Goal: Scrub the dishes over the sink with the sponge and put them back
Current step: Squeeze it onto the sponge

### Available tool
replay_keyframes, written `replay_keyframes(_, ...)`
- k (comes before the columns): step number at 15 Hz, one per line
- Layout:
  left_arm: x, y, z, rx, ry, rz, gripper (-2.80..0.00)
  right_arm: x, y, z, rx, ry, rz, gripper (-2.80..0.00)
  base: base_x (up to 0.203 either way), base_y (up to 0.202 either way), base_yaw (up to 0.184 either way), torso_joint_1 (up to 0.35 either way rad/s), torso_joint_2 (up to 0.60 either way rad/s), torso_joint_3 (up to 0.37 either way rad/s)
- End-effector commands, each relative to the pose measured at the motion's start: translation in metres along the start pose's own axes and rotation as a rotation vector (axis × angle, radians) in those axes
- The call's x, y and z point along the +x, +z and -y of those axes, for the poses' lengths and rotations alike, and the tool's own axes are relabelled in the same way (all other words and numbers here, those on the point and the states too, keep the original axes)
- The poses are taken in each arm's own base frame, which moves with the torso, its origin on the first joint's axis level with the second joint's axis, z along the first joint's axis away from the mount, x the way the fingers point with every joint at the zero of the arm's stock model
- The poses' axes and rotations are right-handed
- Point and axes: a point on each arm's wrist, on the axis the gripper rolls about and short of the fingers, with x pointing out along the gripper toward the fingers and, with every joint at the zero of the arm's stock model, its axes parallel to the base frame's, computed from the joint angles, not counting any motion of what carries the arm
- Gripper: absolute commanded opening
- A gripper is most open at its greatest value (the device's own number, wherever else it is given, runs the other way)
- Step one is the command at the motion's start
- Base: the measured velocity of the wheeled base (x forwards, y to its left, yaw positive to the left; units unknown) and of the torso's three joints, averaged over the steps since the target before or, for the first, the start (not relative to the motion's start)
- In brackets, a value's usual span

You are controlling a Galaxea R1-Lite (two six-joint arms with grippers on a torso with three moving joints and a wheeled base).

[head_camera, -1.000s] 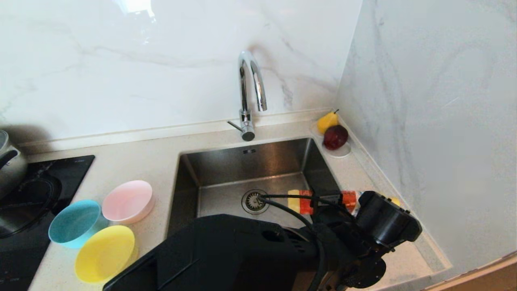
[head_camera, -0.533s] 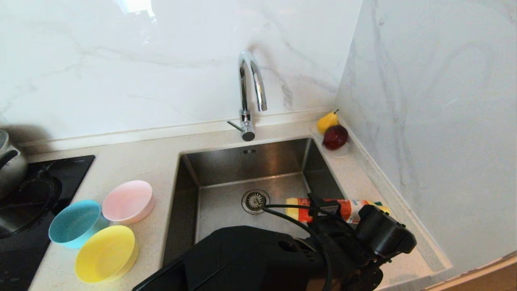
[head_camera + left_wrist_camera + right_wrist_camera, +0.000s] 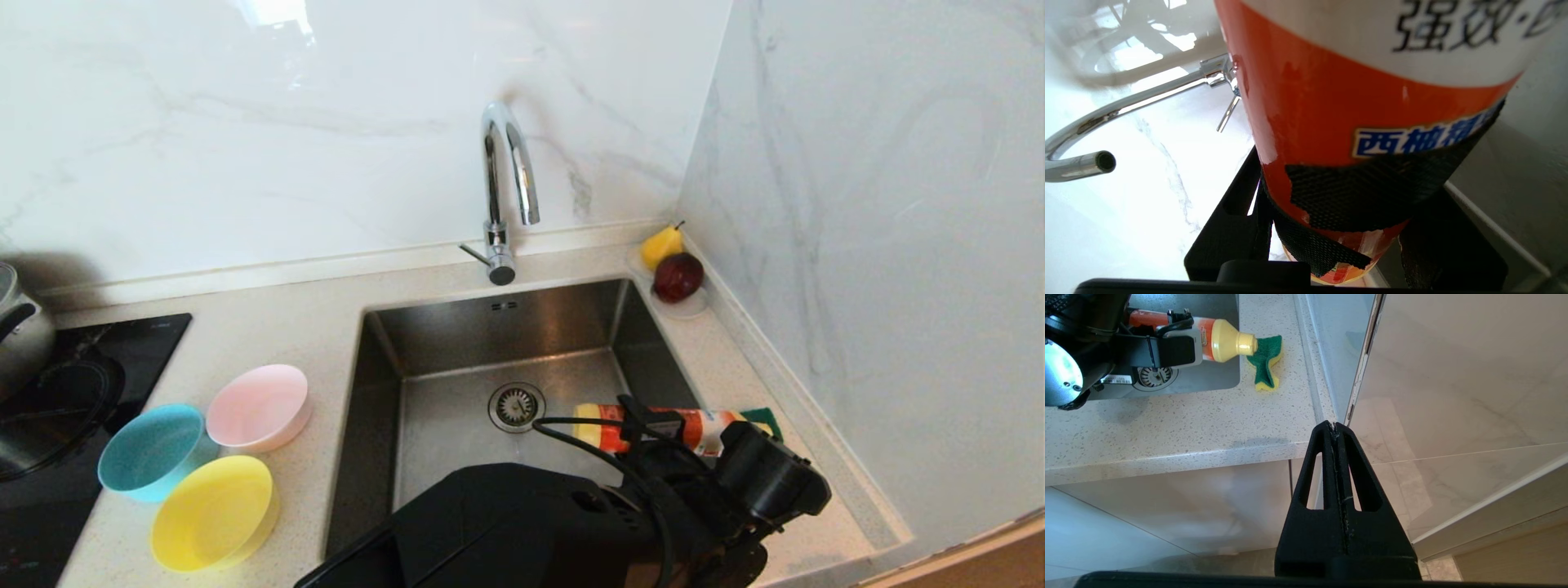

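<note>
The left gripper (image 3: 653, 429) clasps an orange-and-white detergent bottle (image 3: 1372, 102) printed with Chinese characters "强效" and "西柚", lying level at lower right of the head view, its yellow cap beside the green-faced sponge (image 3: 1265, 363) on the worktop (image 3: 1167, 424). The right gripper (image 3: 1336, 428) hangs pressed closed below the worktop edge. Pink bowl (image 3: 258, 407), blue bowl (image 3: 151, 452) and yellow bowl (image 3: 212, 512) sit lower left, beside the steel sink (image 3: 457, 335).

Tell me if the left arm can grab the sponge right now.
Probably not: the left gripper is shut on the soap bottle, whose cap hangs right over the sponge. It would need to put the bottle down first.
</note>
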Motion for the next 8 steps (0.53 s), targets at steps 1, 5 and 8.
replay_keyframes(1, 0.006, -0.001, 0.002, 0.008, 0.001, -0.017, -2.8, 0.0, 0.0, 0.0, 0.0, 0.001, 0.001, -2.8, 0.0, 0.0, 0.0, 0.0, 0.0, 0.0)
replay_keyframes(5, 0.017, -0.004, -0.005, -0.027, 0.004, -0.037, -2.8, 0.0, 0.0, 0.0, 0.0, 0.001, 0.001, -2.8, 0.0, 0.0, 0.0, 0.0, 0.0, 0.0)
replay_keyframes(8, 0.026, -0.005, -0.014, -0.067, 0.018, -0.04, -2.8, 0.0, 0.0, 0.0, 0.0, 0.001, 0.001, -2.8, 0.0, 0.0, 0.0, 0.0, 0.0, 0.0)
